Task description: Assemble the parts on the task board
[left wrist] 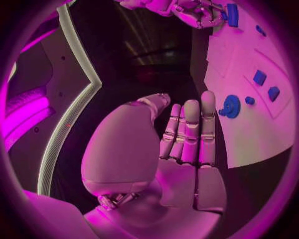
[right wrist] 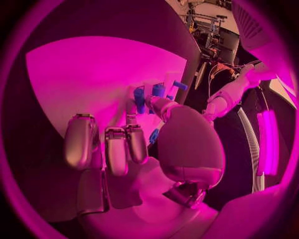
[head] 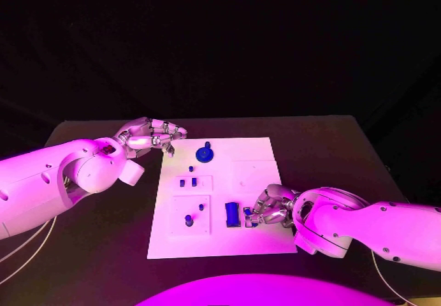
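L robot hand [head: 151, 136] empty, fingers straight; R robot hand [head: 269, 207] curled.

Everything is bathed in magenta light; the background is left dark, and wrist views are fisheye-bent

A black table [head: 331, 146] against a dark backdrop [head: 230, 57].

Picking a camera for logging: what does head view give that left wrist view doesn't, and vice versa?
Head view alone: the whole task board outline on the black table, both arms, and the low parts near the right hand, such as the blue block. Left wrist view alone: the left hand from behind, fingers straight and together, holding nothing, beside the board edge. Both: the round blue part, small blue pieces and the right hand at the board.
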